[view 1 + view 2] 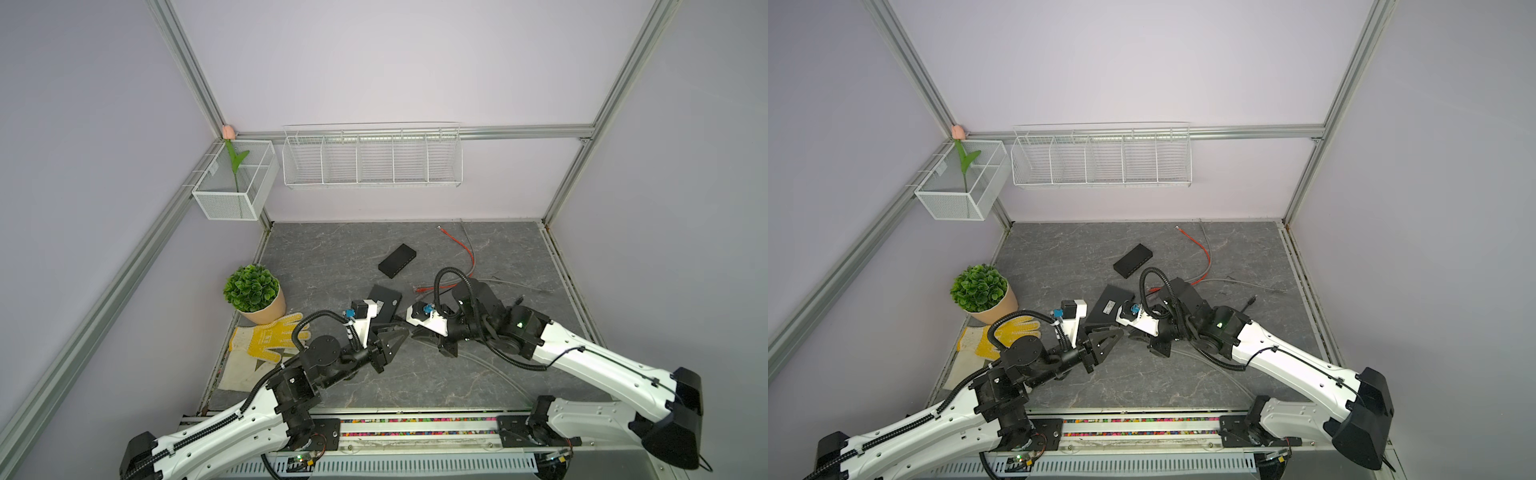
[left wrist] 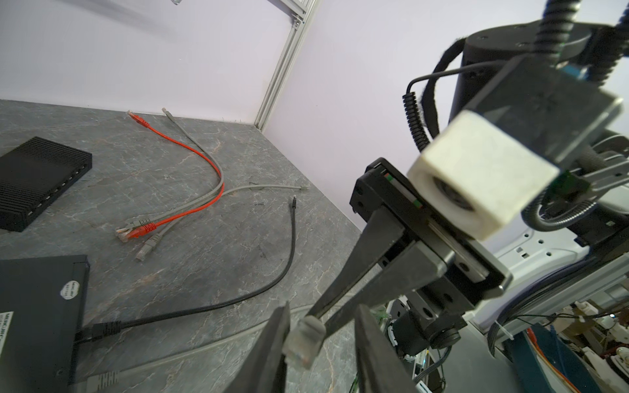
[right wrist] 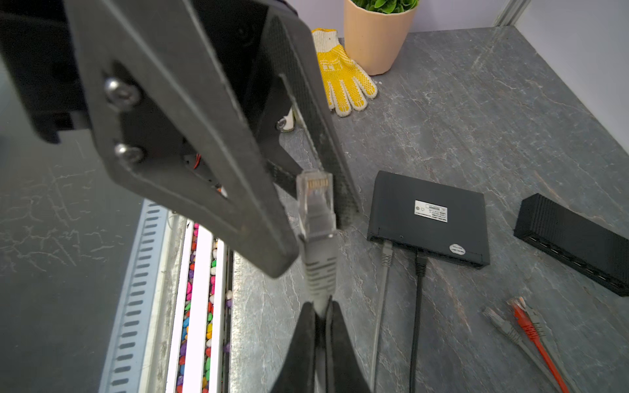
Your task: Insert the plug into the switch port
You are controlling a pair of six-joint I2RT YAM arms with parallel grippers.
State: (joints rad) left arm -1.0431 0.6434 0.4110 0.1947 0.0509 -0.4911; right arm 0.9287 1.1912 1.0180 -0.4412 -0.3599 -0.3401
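A grey cable's clear plug (image 3: 315, 197) points away from my right gripper (image 3: 321, 306), which is shut on the cable's boot just behind it. My left gripper (image 2: 322, 308) is open around that plug (image 2: 303, 340); the plug lies against one finger, with a gap to the other. In both top views the two grippers (image 1: 405, 330) (image 1: 417, 334) meet tip to tip just in front of the near black switch (image 1: 384, 301) (image 3: 429, 217). This switch lies label up, with a grey and a black cable plugged into its port edge. A second black switch (image 1: 397, 260) (image 3: 575, 238) lies farther back.
Loose red and grey cables (image 1: 465, 249) (image 2: 149, 231) lie right of the switches. A potted plant (image 1: 253, 291) and a yellow glove (image 1: 274, 338) sit at the left. Wire baskets (image 1: 372, 156) hang on the back wall. A rail (image 1: 415, 428) runs along the front edge.
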